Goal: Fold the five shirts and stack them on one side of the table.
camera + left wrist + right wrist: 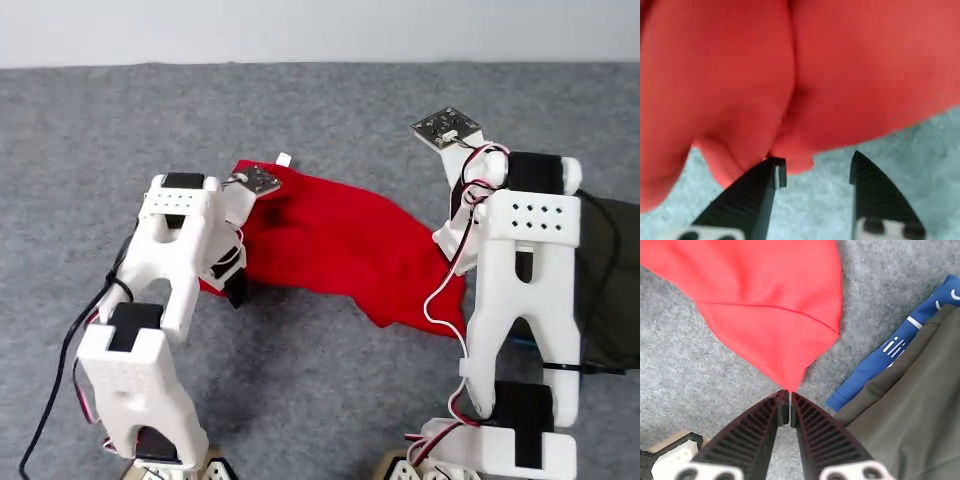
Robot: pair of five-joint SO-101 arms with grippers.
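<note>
A red shirt (pixel 340 245) lies crumpled across the middle of the grey table. At its left edge is my left gripper (pixel 817 167), open, low over the cloth, one fingertip (pixel 776 172) touching the hem and the other over bare table. My right gripper (pixel 788 396) is at the shirt's right end, shut on the tip of a red corner (pixel 785 355). In the high view the left arm's black fingers (pixel 236 285) show at the shirt's left edge, and the right arm (pixel 520 260) covers the shirt's right end.
A dark olive shirt (pixel 910 405) with a blue shirt (pixel 880 365) under it lies at the right side of the table, partly beneath the right arm (pixel 605 270). Grey carpet-like tabletop (pixel 330 390) spreads in front and behind.
</note>
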